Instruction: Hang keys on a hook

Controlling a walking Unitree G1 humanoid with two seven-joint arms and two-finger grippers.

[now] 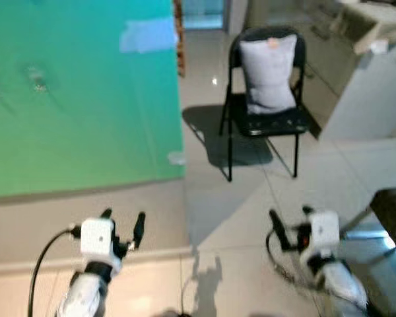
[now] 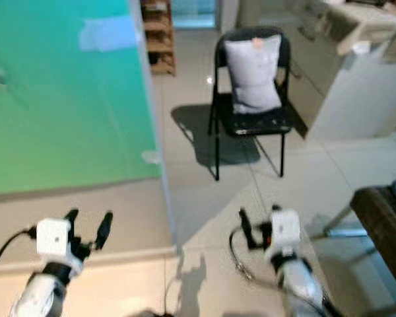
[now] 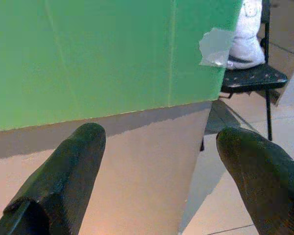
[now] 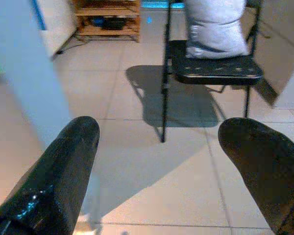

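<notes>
A tall green board (image 1: 79,92) stands at the left on a pale base. High on it are two small grey fittings (image 1: 36,78), too blurred to identify. No keys are visible. My left gripper (image 1: 123,224) is raised low in front of the board's base, open and empty; in the left wrist view its fingers (image 3: 73,166) frame the board's lower edge. My right gripper (image 1: 290,221) hovers open over the tiled floor, also empty. Its fingers (image 4: 63,166) point toward the black chair (image 4: 210,68).
A black folding chair (image 1: 267,119) with a grey pillow (image 1: 269,72) stands ahead on the tiles. A white counter (image 1: 369,92) lies to the far right, and a dark table (image 1: 393,211) is at the near right. A wooden shelf (image 2: 160,39) stands behind the board.
</notes>
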